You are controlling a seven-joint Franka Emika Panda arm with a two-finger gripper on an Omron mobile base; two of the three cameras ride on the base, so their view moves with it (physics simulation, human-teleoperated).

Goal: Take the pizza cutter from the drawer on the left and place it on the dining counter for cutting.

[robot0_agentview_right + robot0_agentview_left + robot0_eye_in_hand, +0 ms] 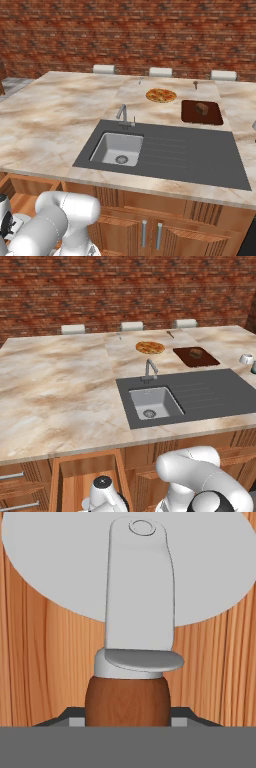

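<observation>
Arm is bent down into the open drawer [80,476], which sits pulled out below the counter edge, left of the sink [155,402] cabinet. So opening the drawer and reaching in look done.

Hand view: pizza cutter [131,662] lies flat on the light wood drawer floor, right ahead of the gripper [128,719]. Brown handle end sits between the two dark finger tips, steel neck and round blade point away from the hand. Tips stand close on both sides of the handle, but the contact line is hidden at the bottom edge, so can't tell if they're pinching it yet or just bracketing it. Jaws are partway in, not spread wide, not pressed together. Cutter looks flat on the floor, not lifted.

Judgement: approx at the grasp step, under halfway overall.

Left to do:
- get a firm hold on the handle
- lift straight up, clear of drawer walls
- swing up and fwd over the dining counter [60,386], which is above and beyond the hand
- set it down, prob. near the pizza [150,347] on the far side, beside the cutting board [196,356]
- let go

Counter w/ no cutter on it so far.
</observation>
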